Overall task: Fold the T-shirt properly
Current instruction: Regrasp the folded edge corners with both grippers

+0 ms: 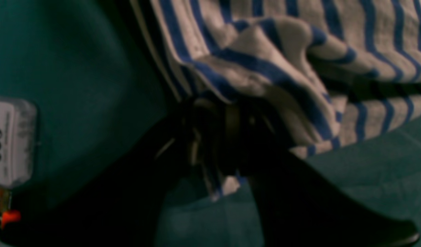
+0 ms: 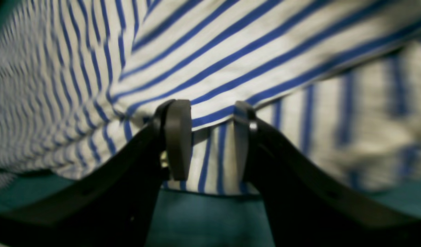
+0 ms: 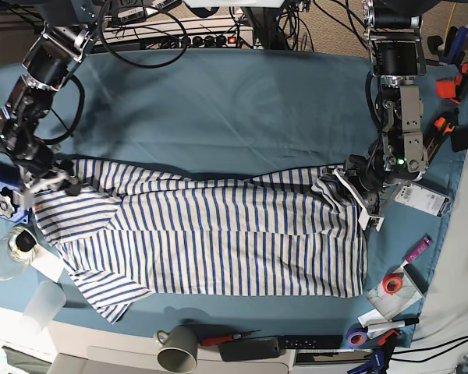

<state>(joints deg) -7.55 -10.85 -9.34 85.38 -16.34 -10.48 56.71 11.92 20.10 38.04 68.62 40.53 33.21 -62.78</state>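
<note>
A table covered in teal cloth (image 3: 242, 101) fills the base view. Across its middle and near side lies the T-shirt (image 3: 218, 241), white with thin blue stripes, spread out flat lengthwise, its far edge partly lifted and turned over. One sleeve reaches toward the table's near left corner.

The right gripper (image 2: 210, 140) sits at the shirt's far left corner, near the table's left edge. Its wrist view shows the two fingers standing a little apart with the striped fabric lying beyond them.

The left gripper (image 1: 224, 137) is at the shirt's far right corner, near the table's right edge. Its wrist view is dark and blurred; bunched fabric drapes over the fingers, and it is not possible to tell whether they are together or apart.

Small clutter lines the table's edges: a grey mug (image 3: 179, 349) on the near edge, a clear plastic cup (image 3: 43, 306) by the near left corner, a red tape roll (image 3: 390, 283) at the right.
</note>
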